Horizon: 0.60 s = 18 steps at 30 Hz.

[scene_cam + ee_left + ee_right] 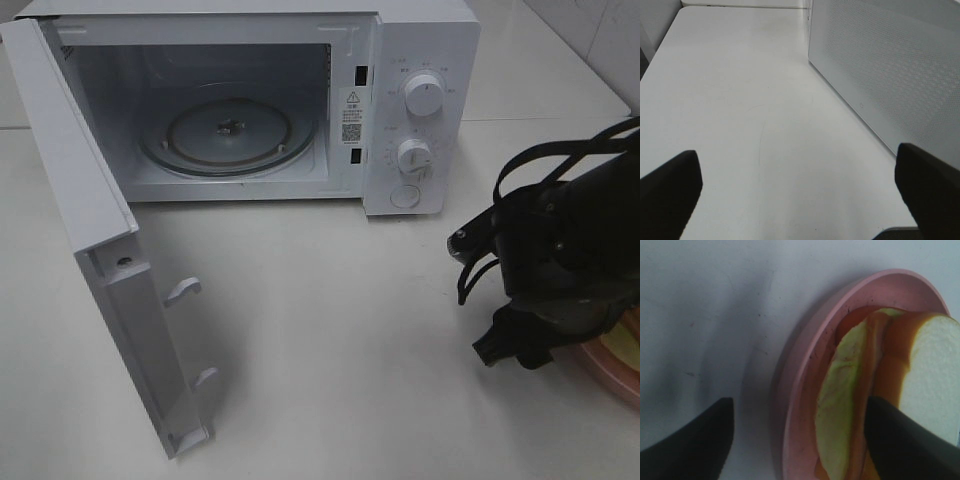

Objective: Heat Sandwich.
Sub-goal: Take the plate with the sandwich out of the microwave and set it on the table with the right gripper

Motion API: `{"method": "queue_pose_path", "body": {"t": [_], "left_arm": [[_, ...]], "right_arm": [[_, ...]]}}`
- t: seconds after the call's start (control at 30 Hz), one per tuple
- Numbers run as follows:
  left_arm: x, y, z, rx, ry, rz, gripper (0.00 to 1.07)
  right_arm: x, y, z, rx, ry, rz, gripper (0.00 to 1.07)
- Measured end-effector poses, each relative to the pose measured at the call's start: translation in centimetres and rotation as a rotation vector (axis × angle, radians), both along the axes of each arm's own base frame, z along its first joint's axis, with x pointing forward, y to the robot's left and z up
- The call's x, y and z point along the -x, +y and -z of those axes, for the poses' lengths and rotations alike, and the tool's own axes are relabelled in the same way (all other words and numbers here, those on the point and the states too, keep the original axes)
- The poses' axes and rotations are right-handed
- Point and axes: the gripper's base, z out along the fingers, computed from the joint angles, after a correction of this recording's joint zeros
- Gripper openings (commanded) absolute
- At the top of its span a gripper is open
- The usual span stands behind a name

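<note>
- The sandwich [880, 405], thick white bread around reddish meat and pale green filling, lies on a round pink plate [805, 390] near the bench's right edge.
- The right end effector [800, 435] hangs over the plate rim, jaws spread, one finger [905, 445] against the sandwich, gripping nothing.
- The white microwave [420, 110] at the bench's back edge stands with its door [110, 290] open, glass turntable [230, 135] bare.
- The left end effector [800, 195] is wide open and empty.
- Judged so: door opened; loading, closing and heating remain.
</note>
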Motion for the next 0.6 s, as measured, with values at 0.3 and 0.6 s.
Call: {"method": "queue_pose_path", "body": {"t": [0.3,0.6], "left_arm": [[0.0,0.0,0.0,0.000,0.000,0.000,1.00],[0.0,0.0,0.0,0.000,0.000,0.000,1.00]], "right_arm": [[0.8,-0.2,-4.8,-0.112,-0.067,-0.085,0.78],[2.6,-1.1,-9.4,-0.224,-0.137,-0.162,0.76]]}}
